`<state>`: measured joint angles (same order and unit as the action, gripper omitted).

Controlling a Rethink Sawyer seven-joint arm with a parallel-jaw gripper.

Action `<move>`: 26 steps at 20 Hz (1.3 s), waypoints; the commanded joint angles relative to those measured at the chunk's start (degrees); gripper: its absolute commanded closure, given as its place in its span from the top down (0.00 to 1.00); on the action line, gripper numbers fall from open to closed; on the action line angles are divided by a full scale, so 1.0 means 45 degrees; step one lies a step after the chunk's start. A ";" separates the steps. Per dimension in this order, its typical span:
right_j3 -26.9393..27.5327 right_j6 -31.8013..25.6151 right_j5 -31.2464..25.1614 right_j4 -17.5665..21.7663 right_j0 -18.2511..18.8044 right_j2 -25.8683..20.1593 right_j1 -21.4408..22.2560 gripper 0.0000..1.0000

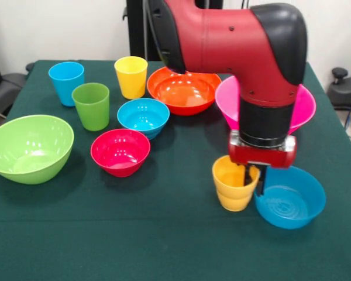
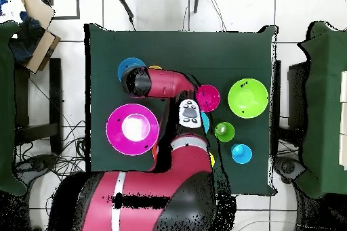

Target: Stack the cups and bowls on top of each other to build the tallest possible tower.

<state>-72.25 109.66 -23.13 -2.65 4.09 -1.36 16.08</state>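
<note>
Front view: nothing is stacked yet; every piece sits singly on the tabletop [image 1: 164, 246]. The gripper [image 1: 253, 177] has one finger down inside the squat yellow-orange cup [image 1: 234, 182] and one outside its rim, so it looks clamped on the wall, though I cannot tell for certain. A blue bowl [image 1: 291, 198] touches that cup at its 3 o'clock; the pink bowl [image 1: 301, 108] lies at 12. The near strip of cloth is open room.

Overhead view: the arm [image 2: 162, 82] covers the middle. The pink bowl [image 2: 133, 129] sits at 9 o'clock, the lime green bowl [image 2: 247, 97] at 3, near the edge. All stacking remains.
</note>
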 commanded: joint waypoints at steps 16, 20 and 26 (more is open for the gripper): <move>0.1149 0.2708 -0.0831 -0.2184 -0.1483 0.0403 -0.1548 1.00; 0.0904 0.2889 -0.0807 -0.2335 -0.1757 0.0766 -0.1277 1.00; 0.0691 0.2683 -0.0777 -0.2514 -0.1771 0.0792 -0.1067 1.00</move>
<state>-66.91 111.70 -23.13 -12.94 -3.12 4.43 11.61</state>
